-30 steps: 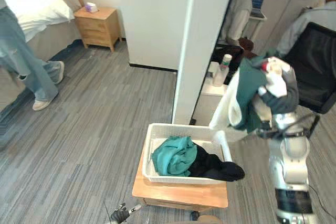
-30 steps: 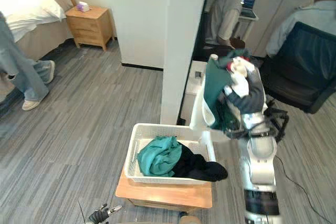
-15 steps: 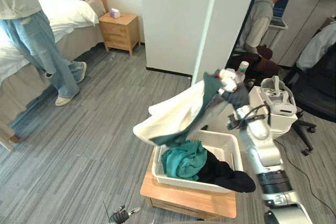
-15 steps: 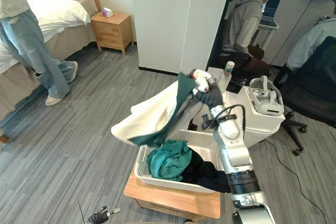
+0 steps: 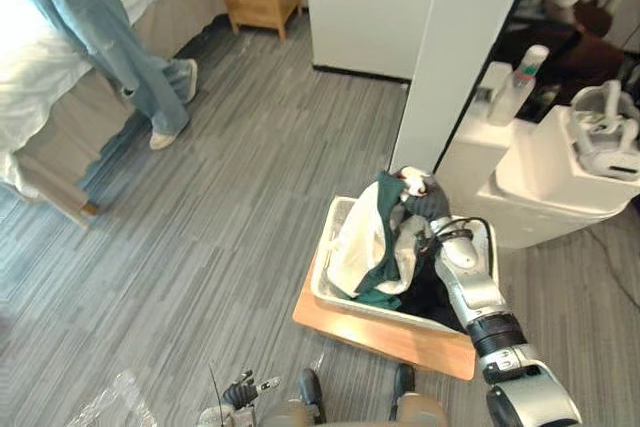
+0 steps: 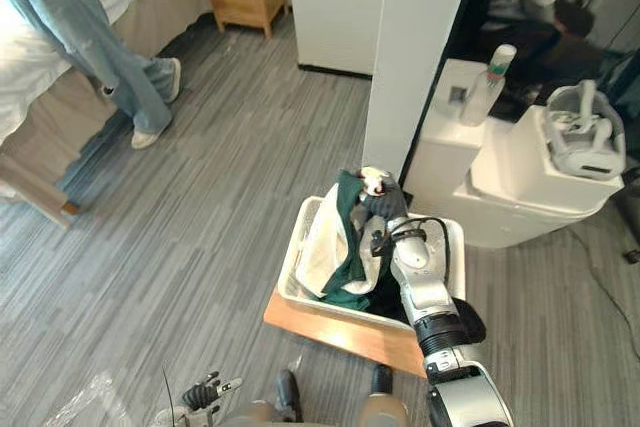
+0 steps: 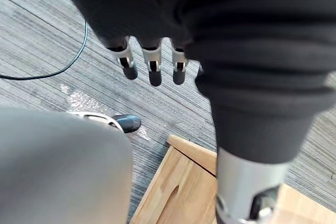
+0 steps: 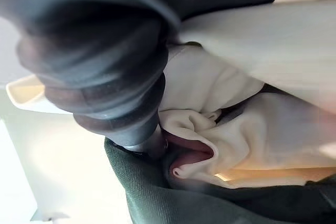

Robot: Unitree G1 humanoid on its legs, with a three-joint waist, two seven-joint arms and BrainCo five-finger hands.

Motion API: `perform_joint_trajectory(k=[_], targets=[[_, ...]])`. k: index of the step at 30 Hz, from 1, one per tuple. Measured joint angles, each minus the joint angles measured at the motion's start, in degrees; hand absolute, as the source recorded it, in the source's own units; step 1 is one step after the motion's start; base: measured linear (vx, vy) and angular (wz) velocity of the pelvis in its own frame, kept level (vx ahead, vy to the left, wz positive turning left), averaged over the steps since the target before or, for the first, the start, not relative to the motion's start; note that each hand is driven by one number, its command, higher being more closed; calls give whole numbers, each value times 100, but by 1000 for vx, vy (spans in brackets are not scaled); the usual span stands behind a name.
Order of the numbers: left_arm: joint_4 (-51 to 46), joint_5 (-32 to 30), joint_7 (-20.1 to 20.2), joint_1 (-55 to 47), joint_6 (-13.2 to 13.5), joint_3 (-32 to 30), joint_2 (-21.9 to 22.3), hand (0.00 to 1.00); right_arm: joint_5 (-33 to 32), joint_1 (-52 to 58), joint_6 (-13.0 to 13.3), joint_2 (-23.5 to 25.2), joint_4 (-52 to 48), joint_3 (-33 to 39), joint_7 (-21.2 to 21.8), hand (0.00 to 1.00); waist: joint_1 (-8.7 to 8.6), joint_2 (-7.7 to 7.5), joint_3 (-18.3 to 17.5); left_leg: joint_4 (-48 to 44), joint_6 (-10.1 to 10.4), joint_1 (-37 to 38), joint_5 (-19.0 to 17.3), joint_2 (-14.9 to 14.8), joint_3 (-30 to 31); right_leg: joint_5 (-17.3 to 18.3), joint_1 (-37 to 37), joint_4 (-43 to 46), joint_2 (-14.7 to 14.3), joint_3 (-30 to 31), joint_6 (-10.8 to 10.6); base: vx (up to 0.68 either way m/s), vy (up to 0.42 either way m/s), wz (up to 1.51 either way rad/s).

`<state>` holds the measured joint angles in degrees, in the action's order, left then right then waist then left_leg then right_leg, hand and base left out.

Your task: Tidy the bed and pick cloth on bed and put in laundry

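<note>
The right arm is silver-grey, made of rounded segments, with a black band lower down. A dark ribbed cover wraps the wrist and the back of the right hand. The left hand has the same cover; its silver fingers end in dark tips.

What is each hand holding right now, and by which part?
The right hand grips a cream and dark green garment by a bunched upper edge, the rest hanging into the white basket. The left hand holds nothing, fingers relaxed.
</note>
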<state>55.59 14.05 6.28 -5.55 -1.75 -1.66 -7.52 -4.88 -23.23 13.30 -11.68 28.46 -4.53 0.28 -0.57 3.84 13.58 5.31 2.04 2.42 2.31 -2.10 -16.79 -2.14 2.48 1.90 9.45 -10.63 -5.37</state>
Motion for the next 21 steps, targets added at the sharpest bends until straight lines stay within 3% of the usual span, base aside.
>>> perform_joint_trajectory(k=[3, 4, 8, 15, 18, 21], targets=[[-64, -2, 9, 0, 51, 2, 2, 0, 323, -4, 134, 3, 157, -188, -7, 100, 21, 1, 72, 0, 2, -39, -1, -6, -42, -1, 74, 13, -2, 10, -1, -16, -4, -7], [-74, -3, 16, 1, 71, 2, 3, 0, 565, -4, 218, 3, 296, -312, -20, 0, 26, 5, 84, -1, 3, -70, -1, -7, -51, -3, 109, 18, -1, 16, -4, -25, -5, -5], [-108, -17, 123, 4, 111, 0, 9, 0, 1414, 1, 365, 10, 740, -735, -287, 0, 114, 4, 92, -2, 5, -66, -2, -10, -52, -3, 108, 28, 40, 8, -5, 0, 0, 0], [-107, -204, 127, -8, 107, -33, 1, 0, 1543, 0, 462, -10, 749, -651, -794, 0, 151, -39, 107, -27, 3, -46, -1, 3, -36, -7, 68, 45, 66, -16, -15, -18, 3, 3], [-107, -395, 129, -8, 89, -71, -3, 0, 1837, 20, 625, -23, 628, -607, -931, 0, 144, -65, 101, -12, 2, 23, 0, -4, -53, -7, 9, 39, 58, -5, -16, 0, 0, 0], [-117, -524, 137, -7, 62, -78, -56, 0, 2004, 180, 663, -49, -96, -601, -1042, 0, 134, -169, 47, -2, 3, 88, -2, -24, -87, -12, -51, -2, 31, 17, -23, -7, -7, -4]])
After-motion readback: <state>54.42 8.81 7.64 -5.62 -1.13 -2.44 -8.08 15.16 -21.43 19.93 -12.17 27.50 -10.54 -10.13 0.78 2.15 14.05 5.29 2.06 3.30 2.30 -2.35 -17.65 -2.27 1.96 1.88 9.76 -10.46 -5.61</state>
